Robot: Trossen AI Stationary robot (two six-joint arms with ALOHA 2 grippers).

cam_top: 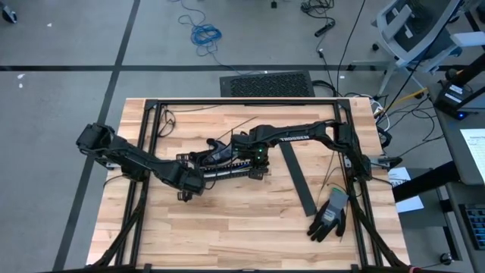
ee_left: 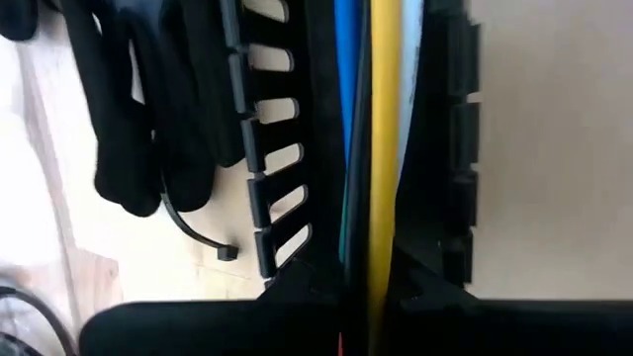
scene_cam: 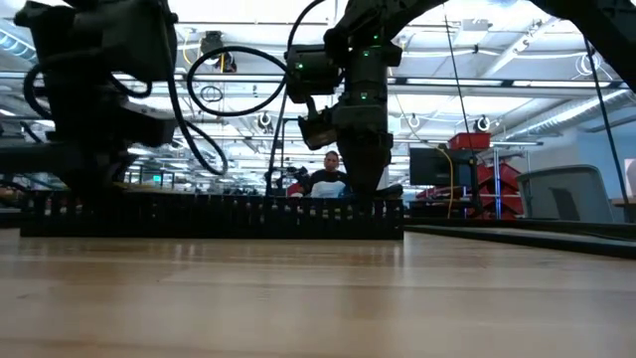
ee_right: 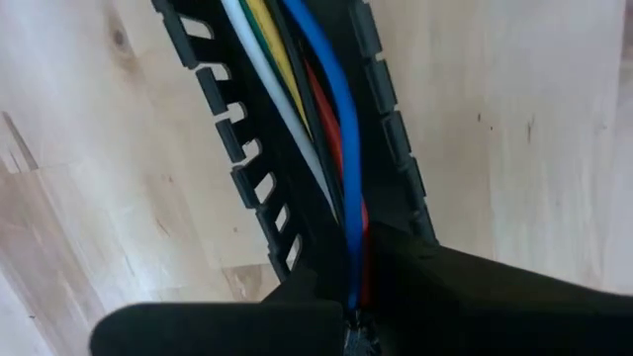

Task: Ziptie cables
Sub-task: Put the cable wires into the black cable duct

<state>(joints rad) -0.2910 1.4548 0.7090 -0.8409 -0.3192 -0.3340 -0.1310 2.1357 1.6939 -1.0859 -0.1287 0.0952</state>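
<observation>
A black slotted duct point(cam_top: 227, 171) lies on the wooden table, and the cables point(ee_right: 297, 99) run along its inside: white, yellow, green, red and a blue one. My left gripper point(cam_top: 189, 180) sits at the duct's left end, shut on the cables point(ee_left: 384, 148). My right gripper point(cam_top: 254, 158) stands over the duct's right part, also shut, but not around the bundle. In the low view the duct point(scene_cam: 209, 214) stretches across the table with the right gripper point(scene_cam: 363, 184) reaching down into it. A thin black zip tie point(ee_left: 203, 232) lies on the table beside the duct. My left gripper pinches the cables between its two fingers where the yellow wire point(ee_left: 382, 282) enters them, coming from above and across the bundle. The wires lie along the duct's channel. My right gripper is shut over the place where the blue and red wires point(ee_right: 353, 267) converge, pointing down. The wires fan out beyond its fingers and lie in the duct.
A long black duct lid strip point(cam_top: 298, 178) lies slanted to the right of the duct. A dark glove point(cam_top: 330, 216) rests near the table's right near corner. A black frame point(cam_top: 242, 101) borders the table. A person point(scene_cam: 328, 174) sits in the room behind.
</observation>
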